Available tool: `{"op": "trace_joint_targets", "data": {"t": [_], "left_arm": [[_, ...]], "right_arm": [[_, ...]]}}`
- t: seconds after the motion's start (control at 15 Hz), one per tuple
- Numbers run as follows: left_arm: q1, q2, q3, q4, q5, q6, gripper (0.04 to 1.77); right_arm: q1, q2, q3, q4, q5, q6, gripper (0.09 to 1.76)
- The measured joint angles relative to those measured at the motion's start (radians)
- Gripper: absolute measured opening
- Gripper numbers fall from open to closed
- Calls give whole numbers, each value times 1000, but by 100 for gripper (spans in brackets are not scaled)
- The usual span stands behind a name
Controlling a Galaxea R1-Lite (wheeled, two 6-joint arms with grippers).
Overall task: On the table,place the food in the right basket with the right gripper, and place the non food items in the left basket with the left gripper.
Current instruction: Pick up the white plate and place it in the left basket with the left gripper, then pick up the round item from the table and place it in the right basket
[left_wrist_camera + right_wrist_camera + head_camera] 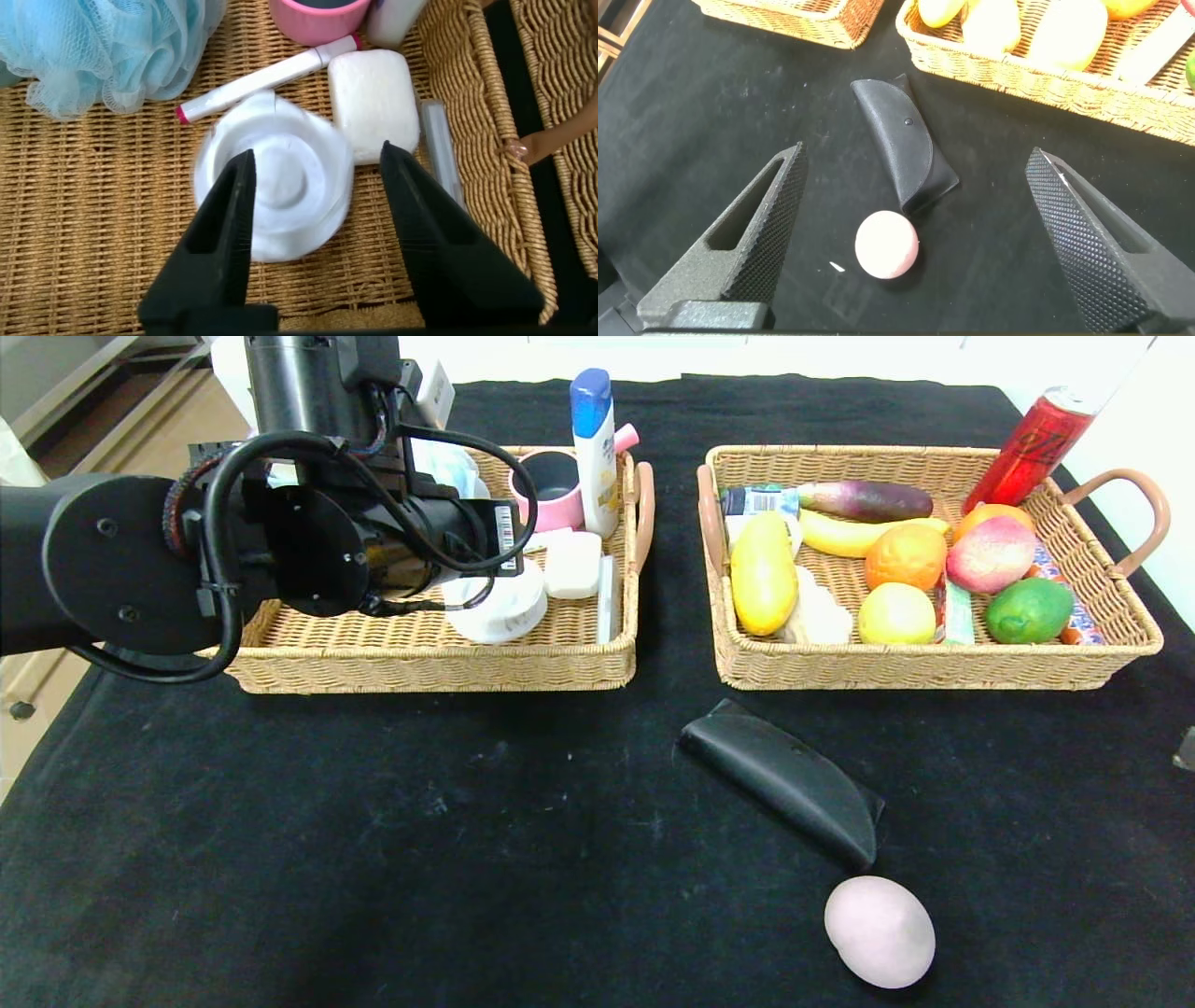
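The white ridged tub (pixel 273 182) lies on the wicker floor of the left basket (pixel 429 658), near its front wall, and the left gripper (pixel 318 210) hangs right over it with its fingers spread wide, one on each side and neither touching. The drop looks done, so the good move now is a straight lift, keeping the fingers apart until they clear the tub, the white block (pixel 374 93) and the marker (pixel 266 79) beside it.

Two things are left on the surface (pixel 373 859): the black half-moon pouch (pixel 784 779) just in front of the right basket (pixel 934 667), and the pale round bun (pixel 879 931) nearer still, touching or almost touching the pouch's near tip. The right gripper (pixel 915 238) hovers well to the right of the bun, wide open. A grasp should close squarely on the bun without dragging the pouch.

The surface is black cloth with faint scuffs. Pale cabinets stand to the far left.
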Motion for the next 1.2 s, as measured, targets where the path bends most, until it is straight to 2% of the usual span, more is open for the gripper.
{"op": "trace_joint_targets", "data": {"t": [0.2,0.47,0.67,0.8,1.07,1.2], "left_arm": [[-4,-5,7,11,0,1,125],[-16,-38,46,20,-6,32,143],[-27,-114,136,23,-61,73,152],[-31,-194,235,28,-141,111,156],[-35,-389,495,63,-379,208,162],[-34,-472,620,68,-479,261,164]], "right_arm": [[0,0,2,0,0,0,171],[1,1,5,0,1,0,171],[1,6,9,2,1,0,171],[1,9,10,2,1,0,171],[5,19,27,3,1,-28,171],[21,19,33,5,-2,-36,171]]}}
